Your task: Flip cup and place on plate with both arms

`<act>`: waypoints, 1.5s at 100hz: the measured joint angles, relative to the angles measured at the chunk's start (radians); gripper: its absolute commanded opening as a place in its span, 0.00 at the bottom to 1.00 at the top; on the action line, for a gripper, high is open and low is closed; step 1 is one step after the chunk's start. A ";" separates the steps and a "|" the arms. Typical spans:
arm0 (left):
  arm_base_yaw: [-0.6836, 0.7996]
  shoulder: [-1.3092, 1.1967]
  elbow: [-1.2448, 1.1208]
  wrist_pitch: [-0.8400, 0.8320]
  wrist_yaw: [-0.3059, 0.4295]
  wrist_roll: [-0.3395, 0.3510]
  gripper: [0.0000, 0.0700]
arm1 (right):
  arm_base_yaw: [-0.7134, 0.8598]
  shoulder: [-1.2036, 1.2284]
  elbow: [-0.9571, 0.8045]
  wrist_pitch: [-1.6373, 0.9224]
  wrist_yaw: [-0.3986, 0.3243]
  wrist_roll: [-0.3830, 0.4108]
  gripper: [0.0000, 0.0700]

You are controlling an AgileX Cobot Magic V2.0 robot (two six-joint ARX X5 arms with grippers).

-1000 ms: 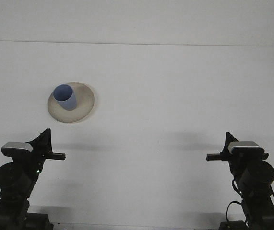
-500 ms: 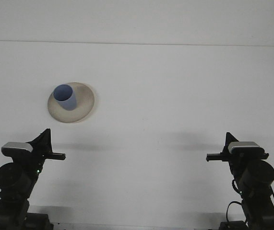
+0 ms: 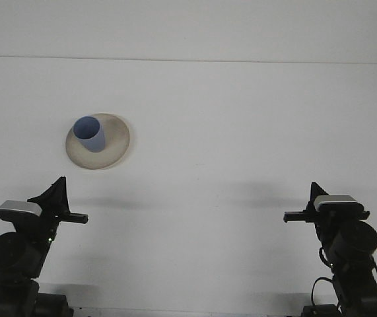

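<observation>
Blue cup (image 3: pixel 89 134) stands on the plate (image 3: pixel 115 150) near the tabletop's left edge; both grippers, left (image 3: pixel 76 217) and right (image 3: pixel 292 215), touch nothing, their opening perhaps unreadable here.

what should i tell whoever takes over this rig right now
Left hand: raised over the near left of the table, holding nothing, well clear of the plate.
Right hand: raised over the near right, holding nothing.
Blue cup: standing mouth up on the beige plate, far left of the white table.
Done: cup looks flipped and placed on the plate.
Left: apparently nothing but confirming the cup sits steady; whether either hand is open cannot be seen from this view.
</observation>
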 measured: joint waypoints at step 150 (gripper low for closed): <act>0.010 -0.362 -0.434 0.193 -0.027 0.019 0.02 | 0.000 0.000 0.000 0.000 0.000 0.000 0.00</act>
